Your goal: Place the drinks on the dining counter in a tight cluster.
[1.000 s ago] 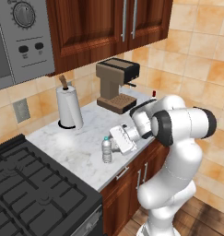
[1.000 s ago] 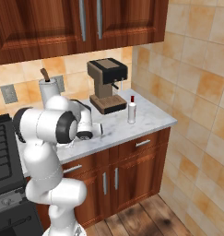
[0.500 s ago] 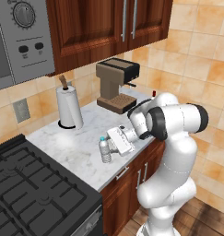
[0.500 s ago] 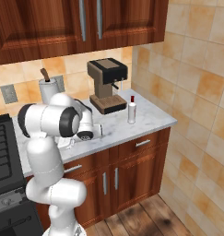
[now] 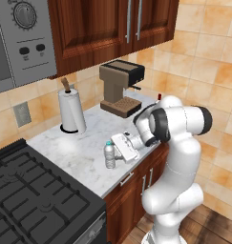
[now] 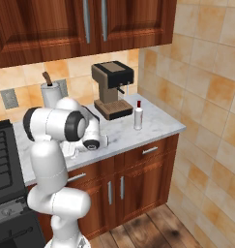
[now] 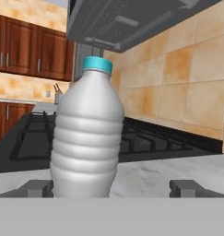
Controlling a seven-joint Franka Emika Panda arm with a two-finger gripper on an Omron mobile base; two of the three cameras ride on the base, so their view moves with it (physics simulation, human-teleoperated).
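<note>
Two-finger gripper (image 7: 111, 188) is spread wide and level with the small clear blue-capped water bottle (image 7: 87, 133), which stands upright near the front edge of the marble worktop (image 5: 84, 152), close in but off-centre toward one fingertip (image 7: 38, 188). Risk, as I read it: closing from here, that near finger hits first and shoves or tips the bottle toward the wall. The slim white red-capped bottle (image 6: 138, 116) sits beside the brown coffee machine (image 6: 111, 89), so both drinks are not yet on the dining counter

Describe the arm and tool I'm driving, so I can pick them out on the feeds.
The arm is glossy white, built of fat rounded segments with dark bands at the joints; no cables or markings show. The tool is a flat white block with grey edging. In the hand view its fingertips are small, dark grey and squared.
</note>
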